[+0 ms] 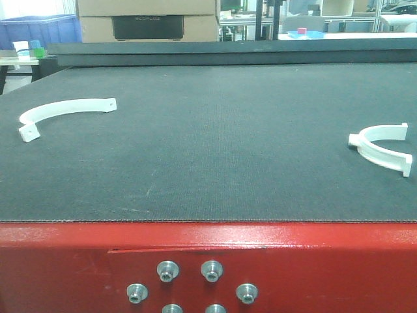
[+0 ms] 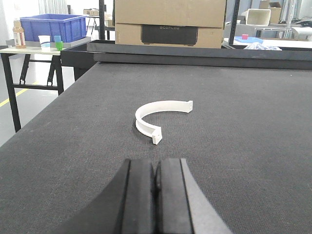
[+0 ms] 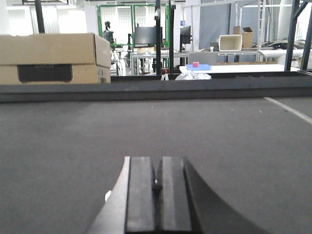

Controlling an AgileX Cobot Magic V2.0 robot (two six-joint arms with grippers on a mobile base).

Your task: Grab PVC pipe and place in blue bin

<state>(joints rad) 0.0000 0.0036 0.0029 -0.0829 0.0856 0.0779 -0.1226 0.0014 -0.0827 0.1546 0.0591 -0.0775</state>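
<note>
Off the dark grey worktop's [image 1: 208,143] back-left corner, a blue plastic bin [image 1: 39,29] sits on a side table [image 2: 7,48], well apart from the parts. Near the worktop's left edge lies a white curved PVC pipe half-ring [image 1: 65,107], flat on the mat. The left claw [image 2: 156,195], shut tight w/ nothing in it, is held level, well above the worktop, pointed at that piece but short of it. A brown cardboard box [image 1: 148,18] stands beyond the back edge, centre-left. The right claw [image 3: 157,195] is also closed & empty, facing bare mat. A second white PVC half-ring [image 1: 381,153] rests near the right edge.

Risks: if the jaws come down closed, they would likely shove the ring along the mat rather than take it. The thin, flat arc gives little to pinch, so it may slip or flip. The bin is off the worktop, so a long carry could end w/ a drop short of it.

Unclear: the bin's inside can't be seen, and the front view crops it. Neither arm shows in the front view. A white sliver [image 3: 108,196] by the right claw can't be identified.
</note>
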